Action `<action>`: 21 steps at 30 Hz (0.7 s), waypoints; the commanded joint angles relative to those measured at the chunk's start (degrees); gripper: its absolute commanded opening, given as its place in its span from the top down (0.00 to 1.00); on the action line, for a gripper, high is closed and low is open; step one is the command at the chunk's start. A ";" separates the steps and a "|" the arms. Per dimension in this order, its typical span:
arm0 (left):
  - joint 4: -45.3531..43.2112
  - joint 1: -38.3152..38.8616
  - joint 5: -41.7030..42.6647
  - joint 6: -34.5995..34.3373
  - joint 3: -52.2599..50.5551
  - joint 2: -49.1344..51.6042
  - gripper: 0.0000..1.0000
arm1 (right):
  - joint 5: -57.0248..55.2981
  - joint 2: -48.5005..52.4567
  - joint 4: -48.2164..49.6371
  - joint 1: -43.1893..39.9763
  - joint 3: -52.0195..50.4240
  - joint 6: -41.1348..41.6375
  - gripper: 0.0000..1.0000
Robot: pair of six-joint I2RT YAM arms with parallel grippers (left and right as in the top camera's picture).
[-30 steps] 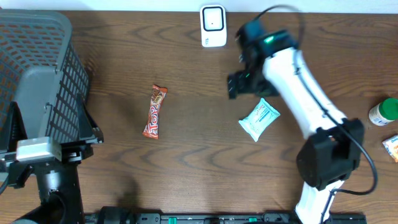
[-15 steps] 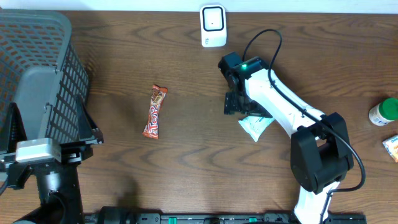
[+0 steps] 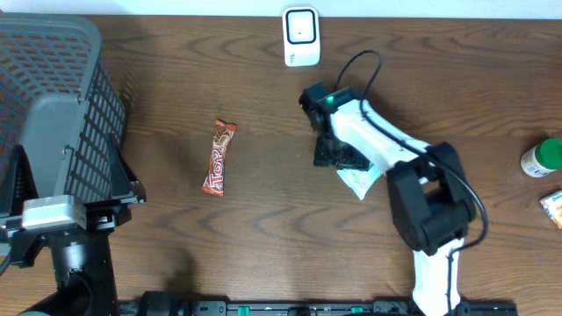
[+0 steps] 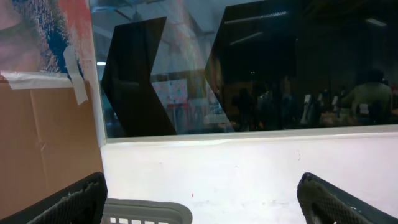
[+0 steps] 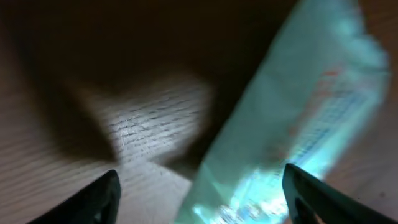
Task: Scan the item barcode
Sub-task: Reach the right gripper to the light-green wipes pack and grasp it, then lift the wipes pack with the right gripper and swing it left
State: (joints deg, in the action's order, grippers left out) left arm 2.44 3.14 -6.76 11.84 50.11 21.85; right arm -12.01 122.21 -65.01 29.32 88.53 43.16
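A pale turquoise plastic packet [image 3: 361, 180] lies flat on the brown wood-grain table [image 3: 263, 237], right of centre, its upper-right end hidden under the right gripper [image 3: 337, 154] in the overhead view. The right wrist camera shows the blurred packet [image 5: 298, 124] running diagonally between the right gripper's [image 5: 202, 193] two dark fingertips [image 5: 93, 199]. The jaws stand wide apart, and bare wood shows between the left-hand tip and the wrapper, so the tool straddles the packet without clamping it. Whether the other tip touches the wrapper cannot be told.

The white arm reaches in from the table's near edge. Beyond the packet, at the far edge, stands a white box-shaped scanner [image 3: 300, 35], well apart from it. To the left, also well apart, lies a red-and-orange candy bar [image 3: 219, 157], lengthwise toward the far edge. A dark grey plastic mesh basket [image 3: 61, 79] fills the table's far-left corner. At the right edge sit a white bottle with a green cap [image 3: 542, 158] and, nearer the camera, a small orange sachet [image 3: 552, 207].

The left gripper [image 4: 202, 199] is raised at the left side, jaws spread with nothing between them. Its camera faces a dark window [image 4: 249, 68], a taped cardboard panel [image 4: 43, 137] and the basket's rim.
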 commanded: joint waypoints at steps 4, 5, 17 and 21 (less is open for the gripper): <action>-0.37 -0.24 0.31 -0.31 -0.39 -0.70 0.02 | -0.31 2.43 -0.74 0.68 -0.22 2.05 0.55; -0.35 -0.24 0.28 -0.33 -0.39 -0.70 0.02 | -0.42 2.40 -0.81 0.68 -0.20 2.08 0.60; -0.35 -0.24 0.31 -0.31 -0.39 -0.70 0.02 | 0.04 2.05 -5.64 0.68 1.22 1.14 0.99; -0.28 -0.24 0.28 -0.33 -0.39 -0.70 0.02 | 3.65 0.96 -10.45 0.68 5.49 -1.99 0.99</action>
State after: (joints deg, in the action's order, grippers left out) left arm 2.46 3.14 -6.76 11.84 50.11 21.78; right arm -11.27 123.17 -74.15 29.91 90.30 43.57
